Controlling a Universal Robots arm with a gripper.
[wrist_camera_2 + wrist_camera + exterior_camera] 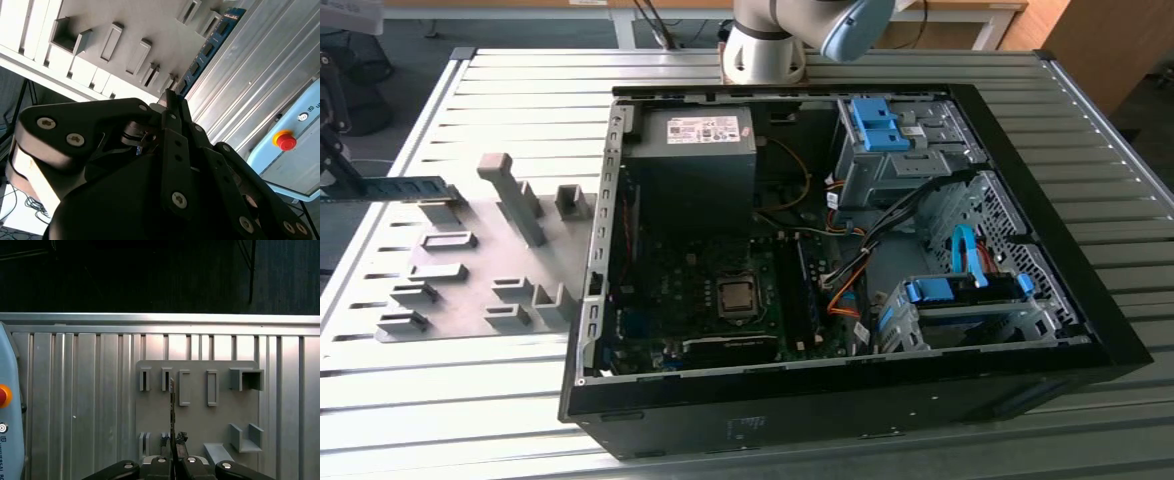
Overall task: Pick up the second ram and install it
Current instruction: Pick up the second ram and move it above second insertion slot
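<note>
Had the memory stick (207,49) pinched by one end in the gripper (172,100); looked light, stiff, fragile, edges-only.

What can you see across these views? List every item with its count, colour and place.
table: one, silver, slatted, under everything.
computer case: one, black, open, on the table.
power supply: one, grey, inside the case.
fixture plate: one, grey, on the exterior view's left of the case.
control box: one, light blue, red button, at the table's edge.
second ram: one, blue-green, over the plate.
gripper: one, black, shut on the second ram.
arm base: one, silver-grey, beyond the case.
</note>
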